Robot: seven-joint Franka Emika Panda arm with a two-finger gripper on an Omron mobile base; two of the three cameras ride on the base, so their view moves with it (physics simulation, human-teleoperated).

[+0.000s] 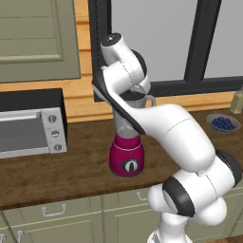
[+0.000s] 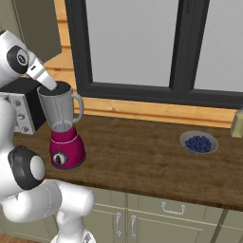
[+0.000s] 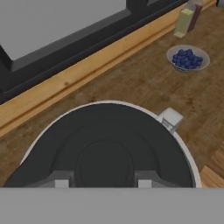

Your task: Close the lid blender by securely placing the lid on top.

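the blender (image 1: pixel 126 154) stands on the wooden counter (image 2: pixel 142 152), nearer the front edge than the back, just right of the toaster oven (image 1: pixel 31 124) at the counter's left end. magenta base with its black dial faces the front edge; clear jar rises from it, handle on the side toward the berries.

left base view: the arm crosses in front of the jar and hides most of it; only the base, a strip of the jar and the handle top show. the hand sits right over the jar mouth.

right base view: the jar is in clear sight, full height, with the hand's tip dipping to its rim from the left. lid and fingers too small here to tell apart.

hand view: looking straight down on the lid (image 3: pixel 105 148), a round black cap lying within the jar's pale rim, handle stub poking out at the right. the jaws (image 3: pixel 103 183) straddle the lid's raised centre, fingertips (image 3: pixel 61 183) spread to either side; whether they press it, cannot tell.

bowl of blue berries (image 3: pixel 188 57) sits well apart toward the counter's right end, a bottle (image 3: pixel 188 17) beyond it by the back edge.
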